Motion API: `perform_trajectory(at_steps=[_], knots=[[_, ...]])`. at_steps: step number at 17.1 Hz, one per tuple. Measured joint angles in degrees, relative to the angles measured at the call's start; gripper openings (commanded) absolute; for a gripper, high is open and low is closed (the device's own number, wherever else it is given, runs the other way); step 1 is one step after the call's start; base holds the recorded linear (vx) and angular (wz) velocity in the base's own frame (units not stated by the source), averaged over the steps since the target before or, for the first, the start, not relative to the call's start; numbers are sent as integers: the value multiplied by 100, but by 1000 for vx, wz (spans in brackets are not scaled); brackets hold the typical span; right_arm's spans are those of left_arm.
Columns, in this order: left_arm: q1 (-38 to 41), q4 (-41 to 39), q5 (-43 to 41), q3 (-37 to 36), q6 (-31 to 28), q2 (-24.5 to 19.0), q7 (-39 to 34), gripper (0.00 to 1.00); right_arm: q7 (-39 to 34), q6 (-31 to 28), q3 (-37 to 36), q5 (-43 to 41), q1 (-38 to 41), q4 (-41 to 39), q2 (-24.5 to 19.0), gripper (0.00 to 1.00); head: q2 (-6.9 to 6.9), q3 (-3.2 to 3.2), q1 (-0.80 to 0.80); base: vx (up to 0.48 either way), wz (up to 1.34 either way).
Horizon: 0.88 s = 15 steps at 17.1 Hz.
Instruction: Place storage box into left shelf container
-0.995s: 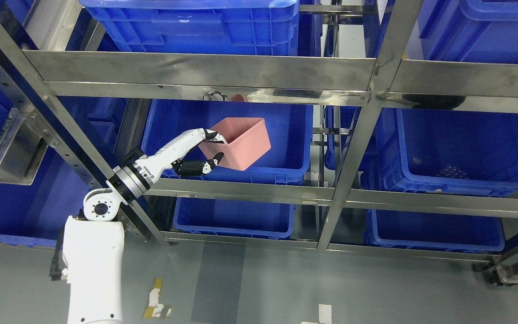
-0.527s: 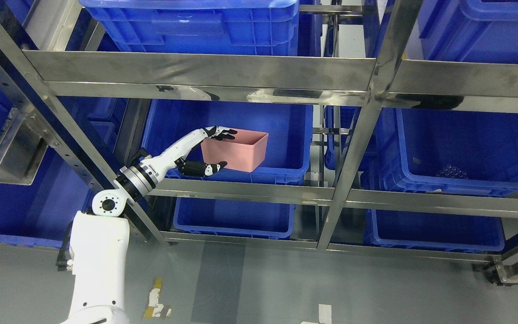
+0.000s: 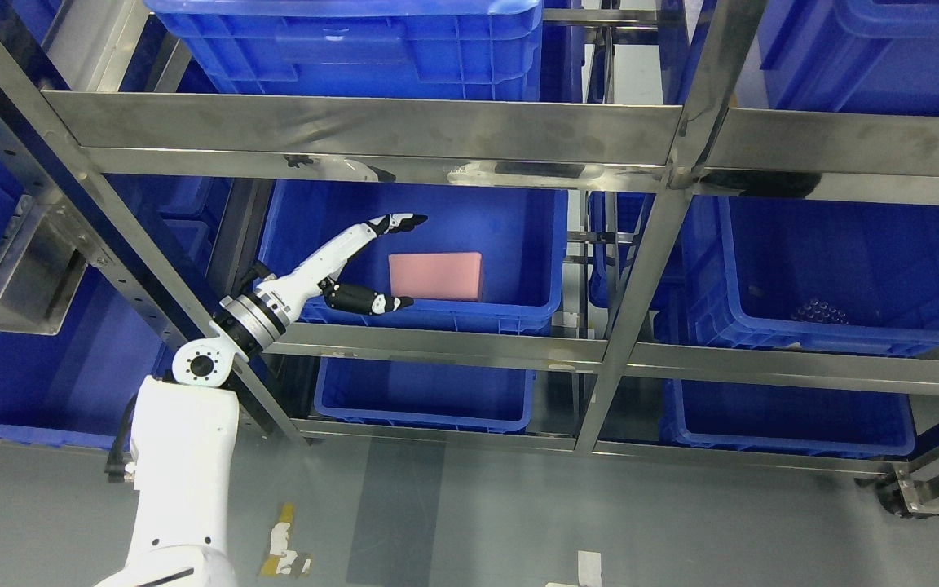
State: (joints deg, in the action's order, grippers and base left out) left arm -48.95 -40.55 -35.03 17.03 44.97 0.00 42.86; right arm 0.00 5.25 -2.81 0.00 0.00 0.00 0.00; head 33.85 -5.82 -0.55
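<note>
Shelving of steel bars [image 3: 372,130] fills the frame, with blue bins on every level. At centre left sits the left shelf container [image 3: 518,244], and the pink storage box [image 3: 435,275] lies inside it on the floor of the bin, near the front wall. The left robot hand [image 3: 372,261] hangs just to the left of the box, fingers spread and gripping nothing, upper fingers above the box, thumb low by the front rim. Release looks done; a good finish, I judge, means drawing the hand straight back toward lower left, clear of the rim and the bar above, without nudging the box.
</note>
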Motion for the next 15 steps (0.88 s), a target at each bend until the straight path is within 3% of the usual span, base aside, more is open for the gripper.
perform_trajectory(at_steps=[7,10,12,15], knots=[[116,-87,352,-245,13,0,-41,85,1,0,0,0,0,0,0,100,0,0,0,0,0],[384,-261,1079,-513,-322,-1,-92,95,1,0,0,0,0,0,0,100,-1,0,0,0,0],[663,-506,1555,-718,-584,-1,-450,99,1,0,0,0,0,0,0,100,-1,0,0,0,0],[1302,-1127,2173,-1080,-1011,-1,-1572,99,1,0,0,0,0,0,0,100,-1,0,0,0,0]])
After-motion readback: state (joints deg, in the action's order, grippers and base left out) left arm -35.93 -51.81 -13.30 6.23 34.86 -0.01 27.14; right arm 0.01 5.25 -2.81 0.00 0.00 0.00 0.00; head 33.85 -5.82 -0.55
